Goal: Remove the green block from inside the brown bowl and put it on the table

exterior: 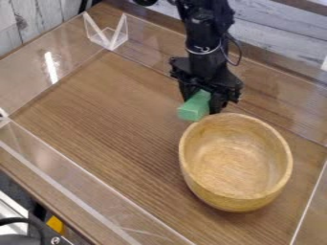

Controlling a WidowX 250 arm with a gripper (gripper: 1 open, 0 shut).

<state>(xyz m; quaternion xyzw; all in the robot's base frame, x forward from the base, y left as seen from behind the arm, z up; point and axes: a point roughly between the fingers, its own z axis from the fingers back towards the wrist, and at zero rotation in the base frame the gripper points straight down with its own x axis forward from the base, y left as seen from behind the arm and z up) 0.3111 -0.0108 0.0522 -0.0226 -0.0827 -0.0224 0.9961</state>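
The green block (193,105) hangs tilted in my gripper (205,92), whose black fingers are shut on its upper end. Its lower end is close to the table (102,105), just left of the far rim of the brown bowl (235,160). Whether the block touches the tabletop I cannot tell. The bowl sits at the right front, round, light wood, with nothing inside it. My arm comes down from the top of the view, gripper pointing straight down.
Clear acrylic walls (52,57) run along the left and front edges of the table. A clear folded bracket (105,31) stands at the far left corner. Bare wood grain spreads left of the bowl.
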